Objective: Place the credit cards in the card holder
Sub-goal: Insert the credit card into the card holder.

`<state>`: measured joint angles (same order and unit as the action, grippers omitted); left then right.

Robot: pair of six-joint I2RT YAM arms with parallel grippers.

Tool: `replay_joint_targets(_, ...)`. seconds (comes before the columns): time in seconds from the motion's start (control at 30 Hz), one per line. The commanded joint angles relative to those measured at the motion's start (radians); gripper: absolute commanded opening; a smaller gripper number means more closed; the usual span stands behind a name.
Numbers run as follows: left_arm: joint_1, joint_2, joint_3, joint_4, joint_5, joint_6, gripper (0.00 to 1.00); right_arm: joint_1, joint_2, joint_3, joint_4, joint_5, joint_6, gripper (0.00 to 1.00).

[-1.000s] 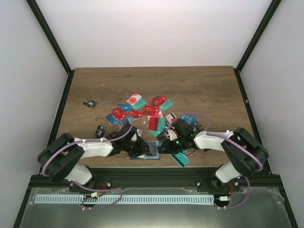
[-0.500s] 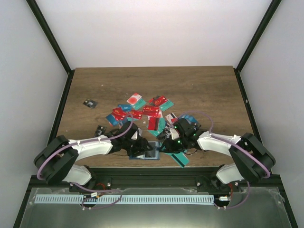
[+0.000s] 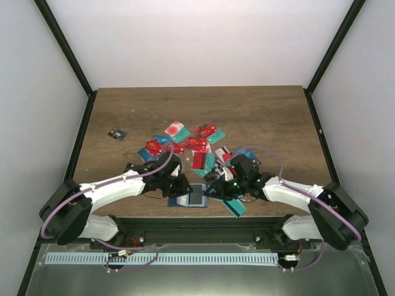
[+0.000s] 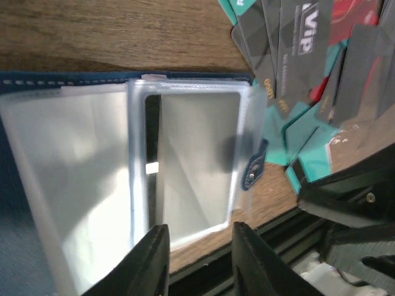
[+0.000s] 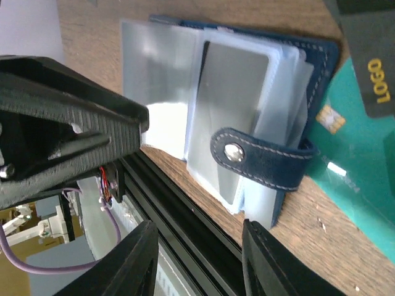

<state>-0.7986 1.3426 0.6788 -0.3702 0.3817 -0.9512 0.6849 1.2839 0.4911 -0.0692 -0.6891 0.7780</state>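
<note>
The card holder (image 3: 196, 197) lies open near the table's front edge. It has a navy cover and clear plastic sleeves (image 4: 74, 185). A pale card (image 4: 197, 160) sits inside one sleeve. Its navy strap with a snap (image 5: 259, 157) curls over the sleeves. The credit cards (image 3: 191, 145) lie in a red, teal and black pile behind the holder. Some show in the left wrist view (image 4: 308, 43) and a teal one in the right wrist view (image 5: 352, 123). My left gripper (image 4: 199, 259) is open and empty over the holder's left side (image 3: 183, 189). My right gripper (image 5: 200, 259) is open and empty at its right side (image 3: 215, 188).
Two small black chips (image 3: 116, 134) (image 3: 129, 168) lie on the left of the table. The black front rail (image 5: 185, 222) runs just below the holder. A teal card (image 3: 234, 208) lies at the edge, right of the holder. My left gripper's body (image 5: 62, 123) fills the right wrist view's left side.
Both arms have raised their grippers a little, their elbows swinging outward. Both grippers stay beside the open holder, which has barely moved.
</note>
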Motion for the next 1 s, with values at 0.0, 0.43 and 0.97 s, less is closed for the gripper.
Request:
replay_joint_targets(0.0,-0.001,0.063,0.034,-0.034,-0.035,0.087,0.24,0.038,0.006,-0.039,0.147,-0.037,0.136,0.4)
replay_joint_targets(0.43,0.003,0.209,0.08,-0.061,-0.048,0.193,0.04,0.126,0.1,-0.035,0.244,0.029,0.242,0.4)
replay_joint_targets(0.97,0.003,0.241,0.056,-0.079,-0.067,0.216,0.04,0.136,0.16,-0.02,0.24,0.069,0.234,0.39)
